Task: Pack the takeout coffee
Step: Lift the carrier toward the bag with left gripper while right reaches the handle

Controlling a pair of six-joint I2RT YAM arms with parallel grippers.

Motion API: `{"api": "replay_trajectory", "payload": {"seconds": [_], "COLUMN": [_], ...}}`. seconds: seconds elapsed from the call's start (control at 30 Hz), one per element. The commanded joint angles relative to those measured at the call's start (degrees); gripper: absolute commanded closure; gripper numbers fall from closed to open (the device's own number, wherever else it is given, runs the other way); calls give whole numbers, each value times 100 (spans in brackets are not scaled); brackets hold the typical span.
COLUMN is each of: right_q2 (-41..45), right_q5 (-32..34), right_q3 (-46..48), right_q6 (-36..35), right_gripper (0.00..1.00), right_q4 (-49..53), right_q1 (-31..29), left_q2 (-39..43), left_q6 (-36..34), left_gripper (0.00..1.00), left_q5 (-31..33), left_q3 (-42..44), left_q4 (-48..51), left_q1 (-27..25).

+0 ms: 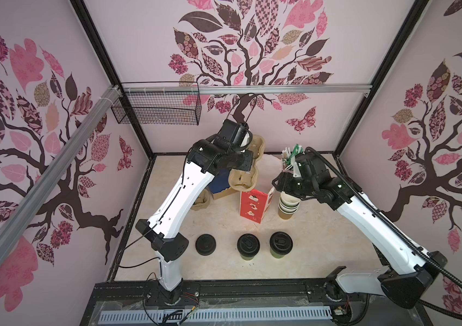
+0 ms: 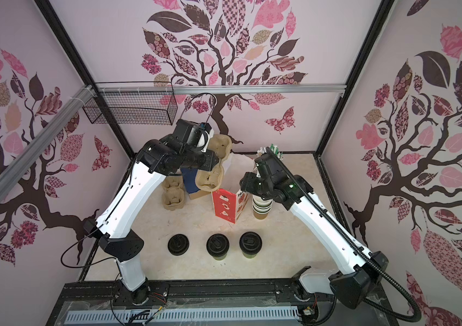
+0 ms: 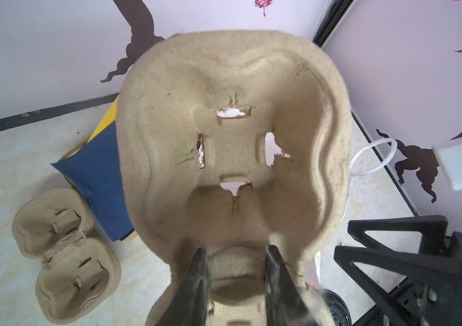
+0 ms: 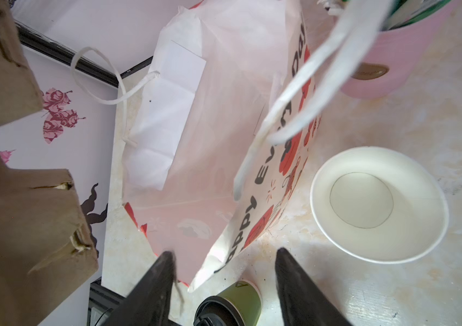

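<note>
Two takeout coffee cups (image 1: 248, 246) (image 1: 280, 244) with black sip lids stand side by side near the table's front; one (image 4: 242, 297) shows greenish below the right fingers. My left gripper (image 3: 237, 255) is shut on the middle ridge of a brown pulp cup carrier (image 3: 232, 118), held tilted in the air at the back (image 1: 245, 180). My right gripper (image 4: 225, 271) hangs open above the red and white paper bag (image 1: 254, 206), whose open mouth (image 4: 196, 175) faces up. The bag's near wall lies between the fingers.
A stack of lidless nested cups (image 1: 289, 204) stands right of the bag. A loose black lid (image 1: 206, 245) lies left of the coffees. A second carrier (image 3: 66, 254) and a blue box (image 3: 97, 175) sit at the left. A pink tub (image 4: 388, 65) is at the back right.
</note>
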State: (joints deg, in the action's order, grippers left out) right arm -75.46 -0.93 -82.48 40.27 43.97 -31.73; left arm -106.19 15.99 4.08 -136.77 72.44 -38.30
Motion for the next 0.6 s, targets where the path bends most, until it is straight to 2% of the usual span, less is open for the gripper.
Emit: {"api": "replay_trajectory", "payload": {"seconds": [0.0, 0.23, 0.57], "right_q2": [-271, -790, -869], "right_q5": [682, 805, 608], "right_q3": [-305, -533, -550], "right_q6": [126, 165, 186], "right_gripper": [43, 54, 81], "right_q4": [103, 62, 129], "right_q1": [-1, -40, -66], "left_q2": [355, 520, 652], "left_q6": [-65, -52, -69], "left_gripper": [80, 80, 80], "left_q5": [190, 263, 322], "left_q3": [152, 298, 463], "left_q4": [-163, -127, -59], "left_q1": [-19, -19, -19]}}
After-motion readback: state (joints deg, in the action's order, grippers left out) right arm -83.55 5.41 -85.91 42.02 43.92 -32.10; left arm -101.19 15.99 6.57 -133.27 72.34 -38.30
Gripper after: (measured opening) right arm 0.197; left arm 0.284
